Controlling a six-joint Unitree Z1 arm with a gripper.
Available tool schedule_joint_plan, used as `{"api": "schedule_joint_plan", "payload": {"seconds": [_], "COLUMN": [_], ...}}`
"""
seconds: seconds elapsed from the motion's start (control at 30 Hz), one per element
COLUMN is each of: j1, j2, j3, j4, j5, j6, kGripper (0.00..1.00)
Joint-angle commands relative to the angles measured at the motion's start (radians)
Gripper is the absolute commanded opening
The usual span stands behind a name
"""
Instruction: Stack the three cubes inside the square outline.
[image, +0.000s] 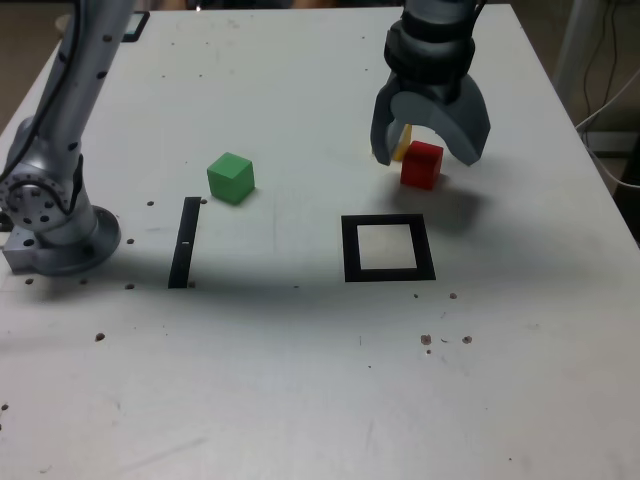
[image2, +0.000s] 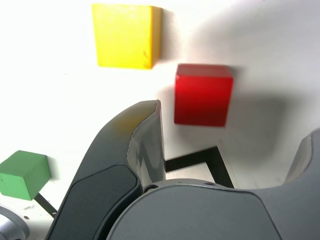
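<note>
On the exterior view's left, the green cube (image: 231, 177) sits by itself on the white table (image: 300, 380), well apart from everything else. A thin black strip (image: 184, 242) lies near it. It could be mistaken for the goal, but it is not.

In the middle is the square outline (image: 388, 248). It has nothing inside it yet, so no cube is stacked.

Toward the exterior view's right, the gripper (image: 430, 140) hangs over the red cube (image: 422, 164), with its two fingers spread wide and nothing between them. The yellow cube (image: 402, 142) sits very close to the red one, partly hidden behind one finger.

That closeness is the worry. If the gripper drops down a little off, a finger could land on the yellow cube or push it away. It could also bump the red cube so it turns, and then the squeeze might slip off a corner. The square is only a bit wider than a cube, so a crooked grab could set the red cube on the black line.
</note>
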Motion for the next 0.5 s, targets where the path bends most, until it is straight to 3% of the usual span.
{"api": "schedule_joint_plan", "payload": {"seconds": [0.0,0.47], "j1": [0.006,0.020], "j2": [0.012,0.039], "j3": [-0.004,-0.005], "j4": [-0.007,-0.052], "j5": [0.003,-0.009], "j6": [0.008,0.046], "kGripper": [0.93,0.85]}}
